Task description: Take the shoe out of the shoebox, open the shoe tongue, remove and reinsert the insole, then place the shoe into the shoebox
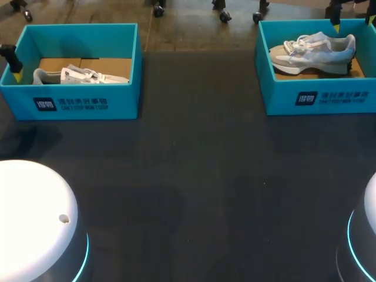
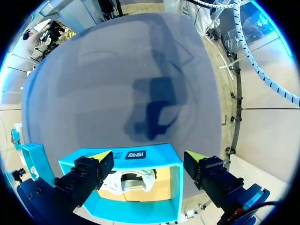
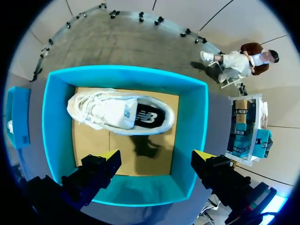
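In the head view, two teal boxes are seen on the dark desk (image 1: 194, 176), well apart. A pale shoe lies in each: the left shoe (image 1: 82, 75) in the left shoebox (image 1: 88, 104), the right shoe (image 1: 314, 51) in the right shoebox (image 1: 317, 100). Parts of each arm show, at the boxes and in the lower corners.

In the left wrist view, the left jaws are spread wide above the left shoebox (image 2: 176, 183) and nothing is held. The left shoe (image 2: 133, 180) is seen below them, inside the box.

In the right wrist view, the right jaws are likewise wide and empty, held over the right shoebox (image 3: 197, 126). The right shoe (image 3: 119, 112) lies on its sole against the far wall, its opening facing up.

The shoe is judged light, with a soft upper that would give under pressure and a stiffer sole. A hold across the heel collar or over the midfoot is likely firmest. The laces could snag, and the insole is expected to be thin and floppy.
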Controlling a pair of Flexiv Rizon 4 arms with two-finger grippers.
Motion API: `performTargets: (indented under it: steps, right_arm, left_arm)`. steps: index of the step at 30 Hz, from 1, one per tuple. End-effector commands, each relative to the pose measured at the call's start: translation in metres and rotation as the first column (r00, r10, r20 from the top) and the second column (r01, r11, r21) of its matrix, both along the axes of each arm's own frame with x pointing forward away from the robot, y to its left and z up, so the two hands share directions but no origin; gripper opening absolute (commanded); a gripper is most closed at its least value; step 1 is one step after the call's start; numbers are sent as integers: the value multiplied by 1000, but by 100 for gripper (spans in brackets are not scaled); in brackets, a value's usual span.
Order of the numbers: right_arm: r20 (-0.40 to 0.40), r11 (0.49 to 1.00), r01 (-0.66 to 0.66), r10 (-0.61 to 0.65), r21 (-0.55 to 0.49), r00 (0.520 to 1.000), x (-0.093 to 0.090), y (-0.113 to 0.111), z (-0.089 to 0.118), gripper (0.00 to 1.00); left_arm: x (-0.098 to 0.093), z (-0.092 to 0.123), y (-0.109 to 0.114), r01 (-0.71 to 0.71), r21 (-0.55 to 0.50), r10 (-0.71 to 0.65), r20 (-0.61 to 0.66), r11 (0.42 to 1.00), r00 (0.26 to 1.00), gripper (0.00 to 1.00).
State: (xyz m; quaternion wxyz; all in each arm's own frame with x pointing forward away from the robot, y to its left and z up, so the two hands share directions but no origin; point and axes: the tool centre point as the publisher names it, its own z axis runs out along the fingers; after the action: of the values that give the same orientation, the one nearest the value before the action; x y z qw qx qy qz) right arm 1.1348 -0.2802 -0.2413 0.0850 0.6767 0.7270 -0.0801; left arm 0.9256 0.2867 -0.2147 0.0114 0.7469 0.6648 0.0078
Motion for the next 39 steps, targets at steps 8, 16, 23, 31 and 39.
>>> performTargets:
  steps: [8, 16, 23, 31, 39]
  right_arm:
    - [5, 999, 3, -3, 44, 1000, 25, -6, -39, 100]
    - [4, 999, 23, -23, 45, 1000, 28, -16, -54, 95]
    - [-5, 998, 31, -31, 58, 1000, 34, -24, -67, 83]
    - [-2, 996, 31, -31, 78, 1000, 39, -30, -79, 93]
    - [-7, 995, 40, -40, 95, 999, 48, -40, -91, 84]
  left_arm:
    - [-1, 0, 0, 1, 1, -1, 2, 1000, 1000, 100]
    - [-1, 0, 0, 1, 1, -1, 2, 1000, 1000, 100]
    - [-1, 0, 0, 1, 1, -1, 2, 1000, 1000, 100]
    - [-1, 0, 0, 1, 1, -1, 2, 1000, 1000, 100]
    - [-1, 0, 0, 1, 1, -1, 2, 1000, 1000, 100]
